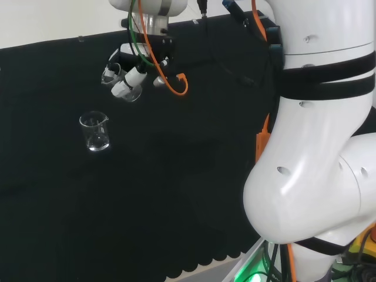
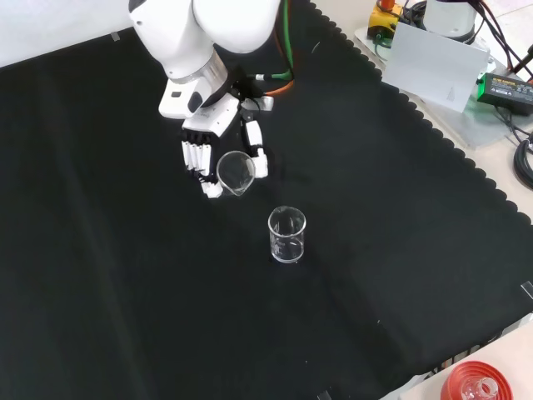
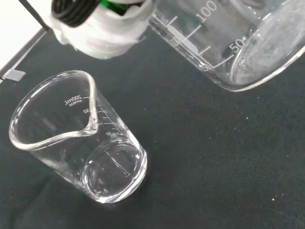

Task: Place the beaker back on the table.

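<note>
Black cloth [image 2: 125,275] is covering the bench; the hand [image 2: 218,142] is hovering above it, fingers curling round the tilted held beaker [image 2: 235,172]; second beaker [image 2: 286,235] is standing upright near, apart; carry step, judging; next: righting, lowering onto bare cloth, uncurling.

You have a clear glass beaker [image 2: 236,172] held tilted in the robot hand [image 2: 218,142], off the black cloth, in the upper left of the front view. Its open mouth faces the camera there, and it looks empty.
</note>
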